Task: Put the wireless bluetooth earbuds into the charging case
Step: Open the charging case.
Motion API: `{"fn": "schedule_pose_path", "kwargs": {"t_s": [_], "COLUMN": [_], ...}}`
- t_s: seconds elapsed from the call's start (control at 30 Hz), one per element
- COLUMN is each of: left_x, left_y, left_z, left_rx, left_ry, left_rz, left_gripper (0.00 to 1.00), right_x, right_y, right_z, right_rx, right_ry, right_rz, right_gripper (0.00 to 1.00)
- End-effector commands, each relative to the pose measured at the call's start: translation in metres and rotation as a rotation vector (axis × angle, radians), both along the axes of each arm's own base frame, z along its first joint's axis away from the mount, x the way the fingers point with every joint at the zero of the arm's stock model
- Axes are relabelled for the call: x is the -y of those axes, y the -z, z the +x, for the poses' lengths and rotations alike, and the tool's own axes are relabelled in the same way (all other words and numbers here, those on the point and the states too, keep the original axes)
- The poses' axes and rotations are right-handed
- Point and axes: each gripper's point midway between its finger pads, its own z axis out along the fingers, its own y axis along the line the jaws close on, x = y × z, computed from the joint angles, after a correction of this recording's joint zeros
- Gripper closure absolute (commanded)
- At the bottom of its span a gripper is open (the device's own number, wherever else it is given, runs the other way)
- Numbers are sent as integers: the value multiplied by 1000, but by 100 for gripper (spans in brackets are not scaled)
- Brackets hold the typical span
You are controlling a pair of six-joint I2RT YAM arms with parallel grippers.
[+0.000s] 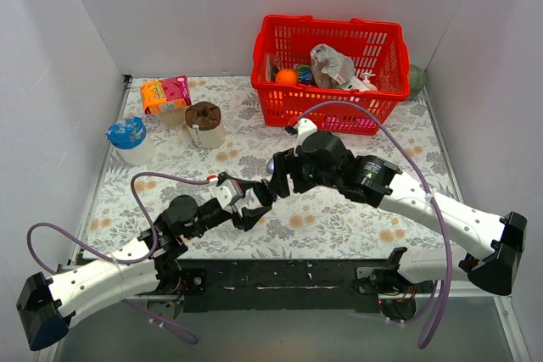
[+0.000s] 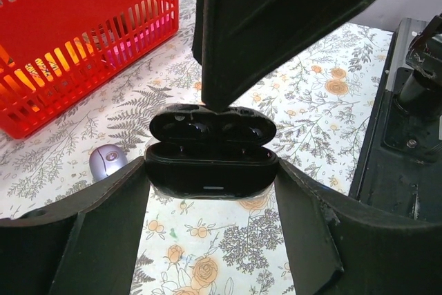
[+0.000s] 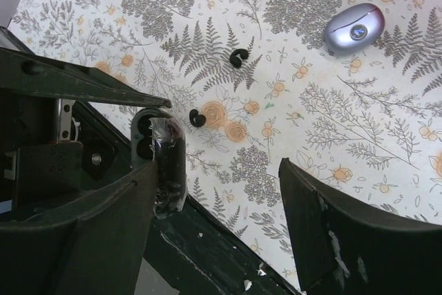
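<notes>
Overhead, the two arms meet above the middle of the flowered worktop [image 1: 331,228], with the left pincer [image 1: 252,209] and the right pincer [image 1: 273,182] almost tip to tip at centre frame. A red basket [image 1: 329,74] stands at the upper right, and the task's small pieces cannot be made out from this height. From the left wrist, the charging case [image 2: 210,160] fills centre frame, black and glossy, its lid swung open over two hollows. The left pincer is closed partway onto the case's two ends and grips it. One finger of the right pincer hangs just above the open lid, and a silvery lavender computer mouse lies on the worktop at the left. From the right wrist, the wireless bluetooth earbuds [image 3: 238,58] lie loose on the worktop as two tiny dark curled pieces. One is at upper centre and the other [image 3: 198,118] below and left of it, near the held case at the left edge. The right pincer gapes wide with nothing between its fingers. The step in hand looks like opening the case's lid with a right finger, and no bud appears seated yet. Next, the right pincer would need to settle over the nearer bud, pinch it finely and carry it to a socket while the left keeps the case steady.
</notes>
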Motion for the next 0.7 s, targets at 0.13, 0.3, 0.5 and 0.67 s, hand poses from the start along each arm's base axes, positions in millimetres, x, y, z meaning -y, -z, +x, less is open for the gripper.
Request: {"fn": "schedule_pose_path", "kwargs": {"t_s": [0.13, 0.3, 0.5, 0.67], "left_x": [-3, -2, -1, 1], "left_y": [-36, -33, -33, -34], "left_z": [1, 1, 2, 3], "left_rx": [68, 62, 59, 61], "left_ry": [-14, -12, -14, -9], "left_rz": [-84, -77, -71, -71], "left_gripper": [100, 100, 100, 100], "right_x": [9, -6, -20, -23], "right_y": [-34, -64, -52, -32], "right_z": [5, -10, -15, -12], "right_rx": [75, 96, 51, 11], "right_ry": [16, -106, -182, -176], "right_rz": [171, 272, 237, 181], "right_gripper": [23, 27, 39, 41]}}
